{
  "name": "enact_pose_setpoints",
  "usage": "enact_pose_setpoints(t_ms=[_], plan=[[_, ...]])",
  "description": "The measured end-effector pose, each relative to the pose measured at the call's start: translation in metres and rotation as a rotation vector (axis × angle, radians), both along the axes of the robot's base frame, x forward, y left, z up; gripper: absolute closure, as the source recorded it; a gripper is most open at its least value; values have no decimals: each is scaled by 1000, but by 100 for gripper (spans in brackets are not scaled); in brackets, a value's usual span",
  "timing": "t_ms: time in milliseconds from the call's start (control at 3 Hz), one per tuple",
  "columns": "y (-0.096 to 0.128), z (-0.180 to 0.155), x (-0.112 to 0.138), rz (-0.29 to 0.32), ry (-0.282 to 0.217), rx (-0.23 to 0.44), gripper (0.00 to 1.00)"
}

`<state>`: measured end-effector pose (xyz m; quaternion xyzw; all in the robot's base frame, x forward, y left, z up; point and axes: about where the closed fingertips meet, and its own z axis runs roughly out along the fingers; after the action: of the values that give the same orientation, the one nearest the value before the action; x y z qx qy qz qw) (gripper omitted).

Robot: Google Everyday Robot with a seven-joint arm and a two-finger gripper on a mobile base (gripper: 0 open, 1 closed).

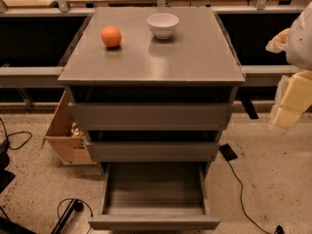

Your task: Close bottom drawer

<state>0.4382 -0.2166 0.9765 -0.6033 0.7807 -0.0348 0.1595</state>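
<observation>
Nearest, at the lower edge of view: bottom drawer (154, 222), standing far out from the cabinet, flat grey front toward the camera, nothing visible inside. Just above, middle drawer (152, 151) and top drawer (150, 116), each seeming slightly out as well. Off to the right, well apart from all three drawers, hand (288, 106), raised near the height of the top drawer and touching nothing; wide open. Step in hand, by judgement: the approach, closing not yet begun. Next move likely calling for lowering the hand to the bottom drawer front and pushing straight toward the cabinet. Farther back, on the worktop (195, 57), orange (111, 36) and white bowl (163, 24), apart from each other.
</observation>
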Motion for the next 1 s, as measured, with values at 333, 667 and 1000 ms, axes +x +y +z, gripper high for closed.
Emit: enact_pose_setpoints(t_ms=[333,667,1000], plan=[[0,0,0,0,0,0,0],[6,-14,-3,0,9,-8,0],[7,-74,-12,1,56,44,0]])
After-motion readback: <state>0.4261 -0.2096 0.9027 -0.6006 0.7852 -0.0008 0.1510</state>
